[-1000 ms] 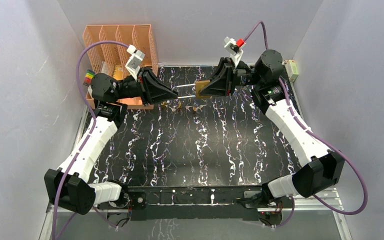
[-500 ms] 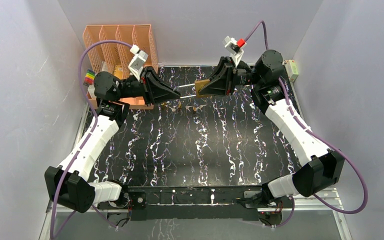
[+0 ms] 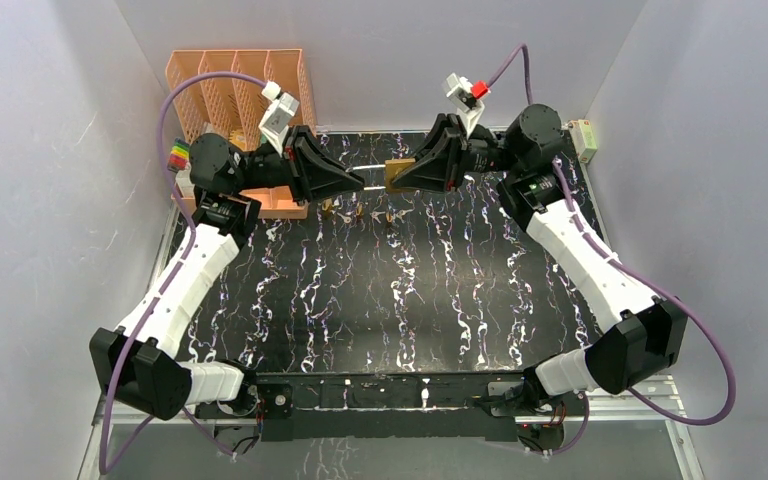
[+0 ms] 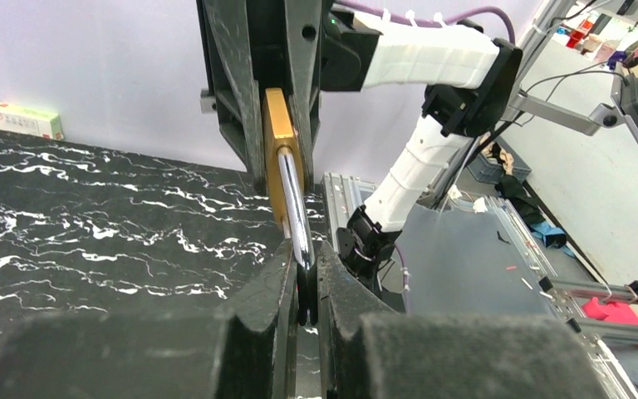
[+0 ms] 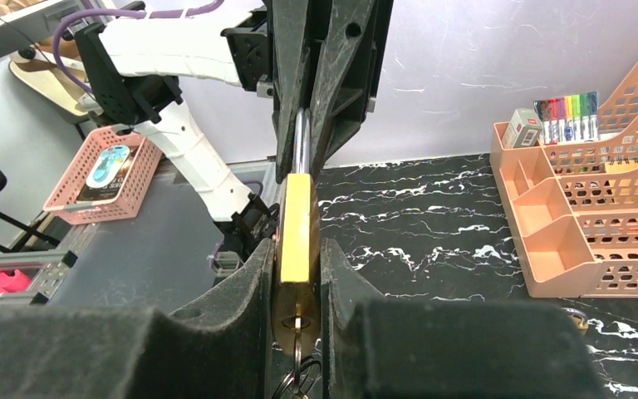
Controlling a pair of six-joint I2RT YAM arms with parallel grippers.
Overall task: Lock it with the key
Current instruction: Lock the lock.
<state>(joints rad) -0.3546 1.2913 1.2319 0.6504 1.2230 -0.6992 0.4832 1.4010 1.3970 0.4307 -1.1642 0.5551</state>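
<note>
Padlock caught between both our pincers, up off the table

Our right gripper [image 5: 296, 253] is clamped on the brass padlock [image 5: 297, 212] body. A key ring [image 5: 296, 370] hangs at its keyhole end, though we can't make out the key itself. Our left gripper [image 4: 303, 266] is pinched onto the silver shackle [image 4: 292, 199], tip to tip with the right. Both arms stretch forward and bend inward, meeting over the far part of the black marbled table [image 3: 380, 300]. There's a peach organizer [image 3: 235, 80] in the back left corner and plain pale walls all round.
</note>
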